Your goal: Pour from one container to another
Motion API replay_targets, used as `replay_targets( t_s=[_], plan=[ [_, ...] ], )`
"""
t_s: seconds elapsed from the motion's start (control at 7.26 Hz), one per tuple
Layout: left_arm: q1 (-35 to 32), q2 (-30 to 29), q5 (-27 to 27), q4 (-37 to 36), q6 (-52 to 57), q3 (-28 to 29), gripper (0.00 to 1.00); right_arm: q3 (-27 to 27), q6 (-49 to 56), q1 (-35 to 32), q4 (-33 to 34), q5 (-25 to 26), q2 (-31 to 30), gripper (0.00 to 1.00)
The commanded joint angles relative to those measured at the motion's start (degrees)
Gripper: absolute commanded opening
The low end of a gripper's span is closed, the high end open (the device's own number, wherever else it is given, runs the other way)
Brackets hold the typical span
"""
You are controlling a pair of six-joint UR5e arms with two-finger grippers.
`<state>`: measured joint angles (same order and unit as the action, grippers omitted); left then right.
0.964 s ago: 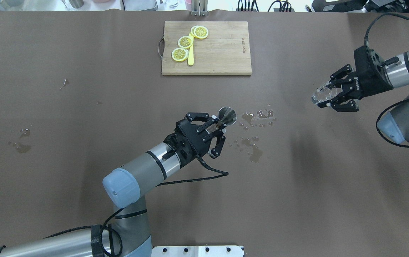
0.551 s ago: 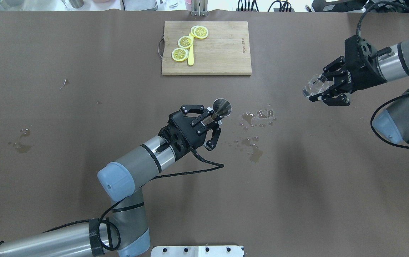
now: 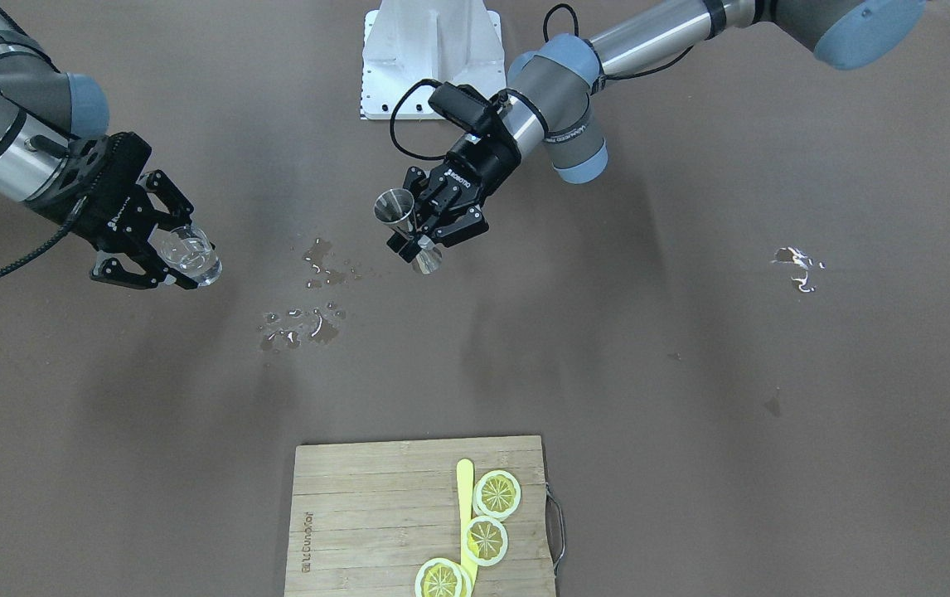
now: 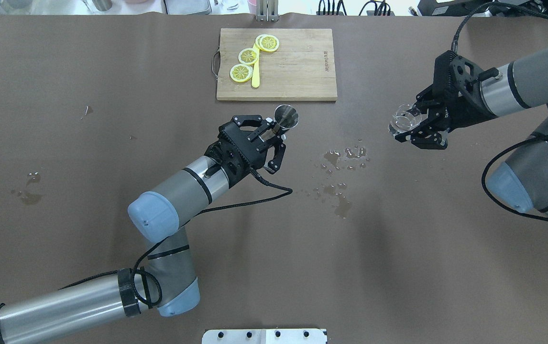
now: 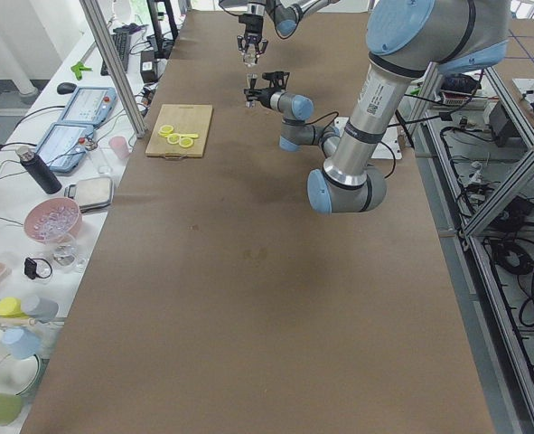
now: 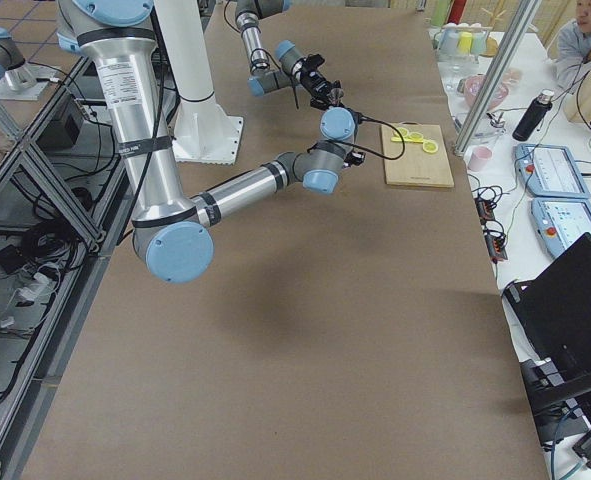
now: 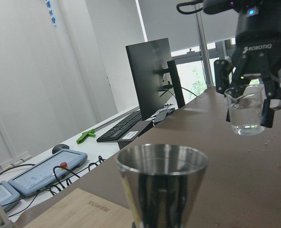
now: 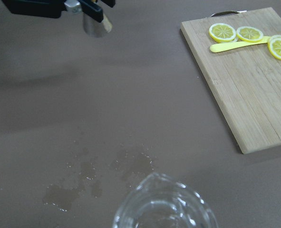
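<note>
Glass beaker (image 4: pixel 404 116), part-filled with water, sat upright in the right hand's (image 4: pixel 409 123) closed grip above the bench (image 4: pixel 111 71), right side. Steel jigger (image 4: pixel 286 117) was clamped at its waist by the left hand (image 4: pixel 274 130), mouth up, mid-bench, well apart. Judged: approach step, no pour yet. Next move called for the beaker's lip over the jigger's mouth, then a slow tilt; small target.

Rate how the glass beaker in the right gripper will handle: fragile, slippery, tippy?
Likely stiff but fragile: the beaker looks like thin clear glass. Probably slippery: its walls are smooth, and puddles nearby suggest wet surfaces. It holds liquid, so it may slosh or spill if the right gripper tilts it.
</note>
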<state>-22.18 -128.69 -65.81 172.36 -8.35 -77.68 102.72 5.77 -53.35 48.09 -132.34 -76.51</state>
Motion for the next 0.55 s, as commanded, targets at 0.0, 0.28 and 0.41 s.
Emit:
replay_targets(
  t_s=[0.0, 0.28, 0.41],
  plan=[
    [-1.73, -0.07, -0.02, -0.89, -0.26, 0.69, 0.00, 5.72, 0.47, 0.35, 6.91, 0.94, -0.13, 0.00],
    [-1.82, -0.59, -0.02, -2.19, -1.05, 0.69, 0.00, 6.79, 2.39, 1.58, 7.02, 0.68, 0.31, 0.00],
    [-1.73, -1.46, -0.02, -3.51, -1.14, 0.78, 0.00, 6.97, 5.36, 1.59, 7.63, 0.68, 0.40, 0.00]
  ],
)
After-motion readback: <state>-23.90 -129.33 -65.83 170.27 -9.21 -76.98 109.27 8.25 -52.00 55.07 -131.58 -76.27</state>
